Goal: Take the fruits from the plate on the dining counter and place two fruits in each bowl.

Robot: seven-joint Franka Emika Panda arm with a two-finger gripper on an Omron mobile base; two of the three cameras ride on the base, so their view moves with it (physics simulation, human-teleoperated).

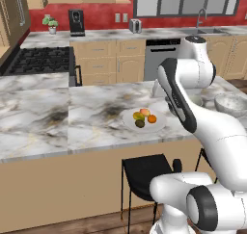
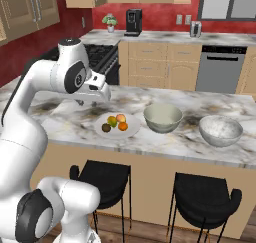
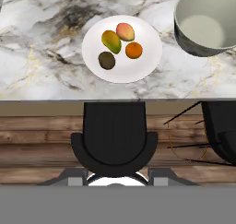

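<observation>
1. Fruits: four, all lying on the white plate (image 3: 122, 68), none in a bowl.
2. Orange fruit (image 3: 133, 50): on the plate, nearest the grey-green bowl.
3. Yellow-green fruit (image 3: 111, 41): on the plate, just beside the orange fruit, touching or nearly touching the peach fruit.
4. Peach orange-red fruit (image 3: 125, 32): on the plate, at its far side from the stools.
5. Dark olive-brown fruit (image 3: 107, 60): on the plate, at its side toward the desk's front edge.
6. Plate: round, shallow, flat on the marbled desk (image 2: 165, 142), near the front edge, above a black stool (image 3: 115, 135).
7. Grey-green bowl (image 2: 162, 117): deep, upright, just beside the plate, not touching it.
8. Speckled grey-white bowl (image 2: 220, 130): upright on the desk, beyond the grey-green bowl from the plate, well apart from the plate.
9. Second black stool (image 2: 205, 197): under the desk's front edge, below the speckled bowl.
10. End effector (image 2: 102, 94): raised above the desk beside the plate, pointing down toward it, jaws wide open, holding nothing, clear of the fruits.
11. Coffee machine (image 2: 133, 22), potted plant (image 2: 110, 22), toaster (image 2: 195, 28): on the rear cabinets along the red wall, far behind the plate.
</observation>
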